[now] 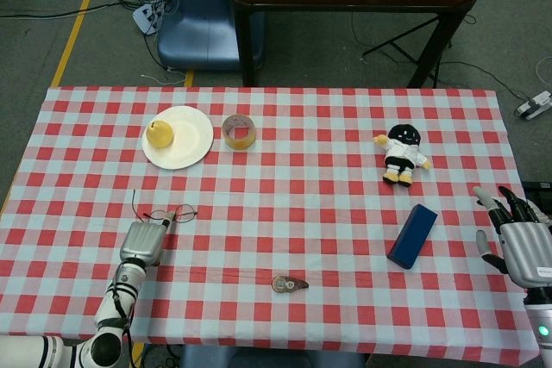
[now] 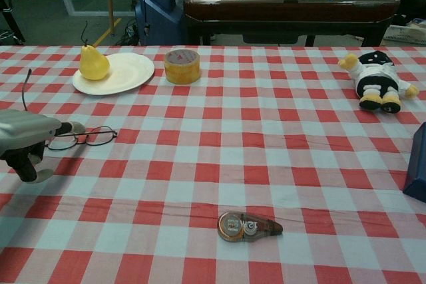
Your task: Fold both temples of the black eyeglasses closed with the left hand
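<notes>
The black eyeglasses lie lens-down on the checked cloth at the left front. One temple stands up thin and dark beside my left hand. My left hand sits just left of the frame, low over the table. One fingertip is at the frame's middle and the thumb hangs apart below it. My right hand hovers off the table's right edge with its fingers spread and nothing in them.
A white plate with a yellow pear stands behind the glasses, and a tape roll beside it. A correction-tape dispenser lies front centre. A blue box and a plush doll are at the right.
</notes>
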Motion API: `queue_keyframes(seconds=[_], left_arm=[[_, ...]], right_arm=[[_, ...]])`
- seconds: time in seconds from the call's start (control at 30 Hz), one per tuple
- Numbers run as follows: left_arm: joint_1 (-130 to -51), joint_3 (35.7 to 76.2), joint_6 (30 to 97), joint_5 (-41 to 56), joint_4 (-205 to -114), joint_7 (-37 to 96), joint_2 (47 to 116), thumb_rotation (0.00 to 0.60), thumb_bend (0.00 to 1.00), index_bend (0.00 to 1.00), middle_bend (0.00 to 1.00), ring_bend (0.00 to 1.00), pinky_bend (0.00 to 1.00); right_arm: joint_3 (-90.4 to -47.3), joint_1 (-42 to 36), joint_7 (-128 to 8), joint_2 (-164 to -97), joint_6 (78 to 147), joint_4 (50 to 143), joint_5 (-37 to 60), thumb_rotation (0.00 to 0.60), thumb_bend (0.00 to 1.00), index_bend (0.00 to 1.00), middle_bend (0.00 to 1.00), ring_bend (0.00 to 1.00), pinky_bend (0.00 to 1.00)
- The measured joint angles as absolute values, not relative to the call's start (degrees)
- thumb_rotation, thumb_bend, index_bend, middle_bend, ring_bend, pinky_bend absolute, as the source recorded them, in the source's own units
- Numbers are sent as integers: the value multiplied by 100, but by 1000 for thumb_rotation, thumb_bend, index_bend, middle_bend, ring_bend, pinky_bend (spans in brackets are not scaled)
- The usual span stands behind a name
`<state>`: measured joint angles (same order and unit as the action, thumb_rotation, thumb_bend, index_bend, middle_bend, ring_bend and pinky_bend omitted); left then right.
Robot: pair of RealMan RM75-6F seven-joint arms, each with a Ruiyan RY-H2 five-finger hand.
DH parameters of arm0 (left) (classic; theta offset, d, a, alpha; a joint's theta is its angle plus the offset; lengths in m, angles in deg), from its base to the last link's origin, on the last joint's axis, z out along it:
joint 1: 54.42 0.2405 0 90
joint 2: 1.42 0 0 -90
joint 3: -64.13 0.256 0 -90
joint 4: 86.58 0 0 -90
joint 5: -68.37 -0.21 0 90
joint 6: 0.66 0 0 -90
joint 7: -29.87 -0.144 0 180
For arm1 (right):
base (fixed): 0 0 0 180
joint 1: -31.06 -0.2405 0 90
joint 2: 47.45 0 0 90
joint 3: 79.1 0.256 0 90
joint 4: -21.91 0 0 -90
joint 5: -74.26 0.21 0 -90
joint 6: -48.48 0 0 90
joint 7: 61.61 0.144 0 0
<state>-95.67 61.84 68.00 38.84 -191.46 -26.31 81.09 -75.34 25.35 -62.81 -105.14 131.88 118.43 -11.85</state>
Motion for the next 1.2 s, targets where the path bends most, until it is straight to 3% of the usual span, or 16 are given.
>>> queue_keyframes(seconds=[0.2, 0.4, 0.63, 0.8, 1.03, 1.2], left_arm=[[-9560, 6233, 6821, 3838, -19164, -2487, 8060, 600, 436, 0, 1000, 1000, 1000], [-9309, 6226, 6960, 3146, -19335, -1707, 7848, 600, 436, 0, 1000, 1000, 1000], [-9019, 6450, 6850, 2496, -19840, -1101, 7083, 600, 436, 8, 1000, 1000, 1000], [-8909, 6705, 6492, 2275, -20132, -800, 6465, 600, 436, 103, 1000, 1000, 1000], [-8797, 6878, 6322, 2175, -20203, -560, 6046, 600, 436, 152, 1000, 1000, 1000], [-8769, 6812, 6692, 2474, -20006, -793, 6166, 600, 435, 109, 1000, 1000, 1000]], right_arm=[[-7548, 2569, -6230, -10537, 13229, 11812, -1197, 600, 491, 83, 259, 65, 145], [-7549, 2595, -6199, -10534, 13260, 11790, -1191, 600, 492, 83, 259, 65, 145], [-7541, 2564, -6192, -10570, 13215, 11759, -1197, 600, 492, 83, 259, 65, 145], [-7538, 2538, -6205, -10586, 13158, 11748, -1174, 600, 491, 83, 259, 65, 145], [-7533, 2518, -6223, -10608, 13128, 11740, -1162, 600, 491, 83, 259, 65, 145], [-7530, 2522, -6235, -10606, 13132, 11744, -1151, 600, 491, 83, 259, 65, 145]])
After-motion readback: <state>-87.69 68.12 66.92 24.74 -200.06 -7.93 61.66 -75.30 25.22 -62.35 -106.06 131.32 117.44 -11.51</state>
